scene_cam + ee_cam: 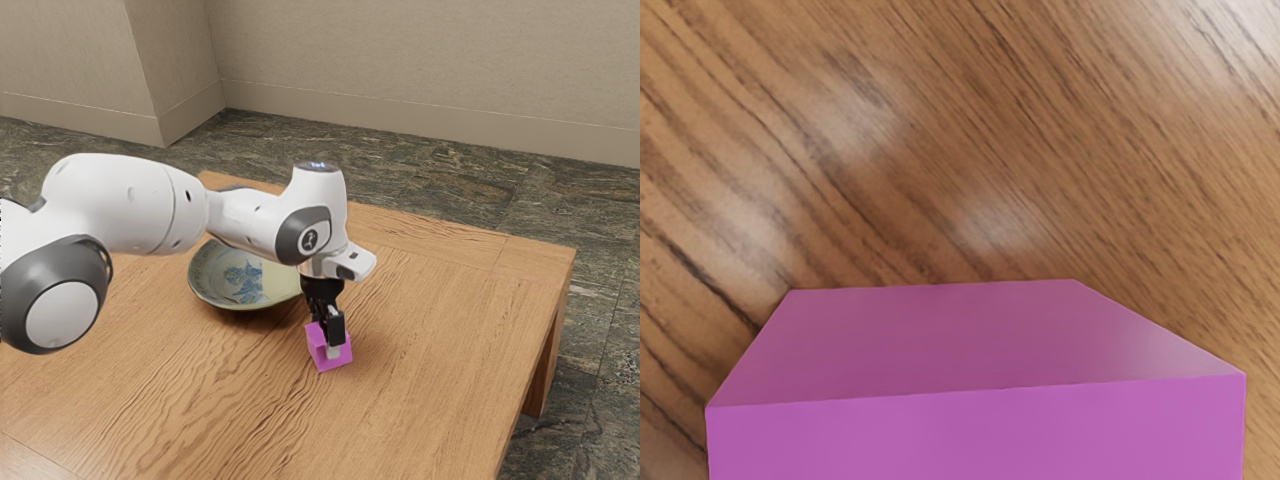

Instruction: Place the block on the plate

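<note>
In the exterior view my gripper (331, 340) points down over the magenta block (345, 356), right of the plate. One finger lies against the block's near side, and the opposite fingertip is hidden behind it; the gripper looks shut on the block. Whether the block's underside touches the wood cannot be told. The round plate (206, 287), pale with a blue pattern, rests on the table beyond the gripper, partly covered by the arm. In the wrist view the block (975, 435) looms large at the lower edge, just under my hand, one side face showing.
The wooden table (440, 340) extends around the block and plate, its edge toward the exterior view's right dropping to a dark stone floor (600, 215). My arm passes above the plate's far rim. In the wrist view, wood grain (940, 130) lies beyond the block.
</note>
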